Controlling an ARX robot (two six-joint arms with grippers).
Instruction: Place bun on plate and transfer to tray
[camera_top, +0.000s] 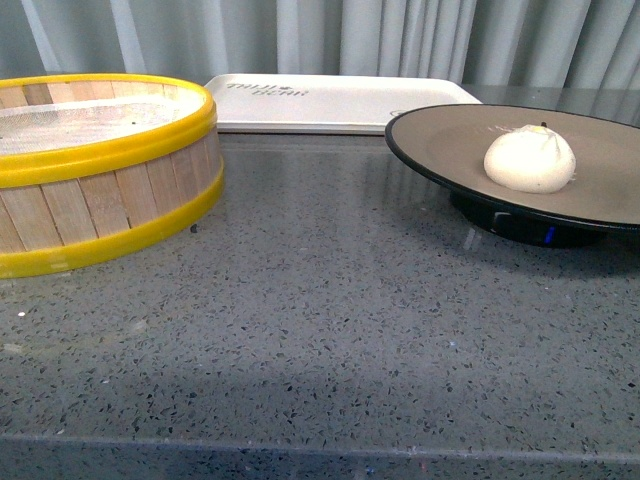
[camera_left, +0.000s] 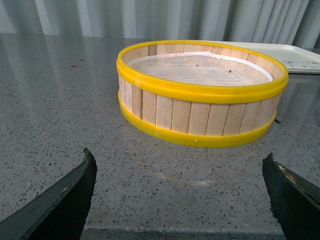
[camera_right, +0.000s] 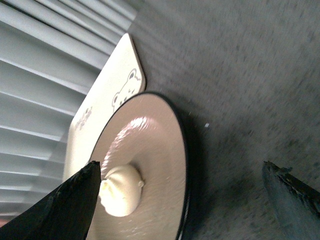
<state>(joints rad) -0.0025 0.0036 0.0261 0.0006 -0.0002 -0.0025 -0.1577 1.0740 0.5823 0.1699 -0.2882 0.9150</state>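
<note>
The bun (camera_top: 530, 158) sits on the plate (camera_top: 440, 135) just beside the tray (camera_top: 340, 105), while the left pincer (camera_left: 178, 159) and right pincer (camera_right: 181, 166) gape apart, empty.

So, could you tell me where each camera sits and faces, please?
Front view: robot's body, facing steamer basket, tray, plate with bun; no arms.
Left wrist view: left arm, facing the steamer basket; open left gripper shows.
Right wrist view: right arm, facing plate and bun; open right gripper shows.
Shared: all three show the tray.
</note>
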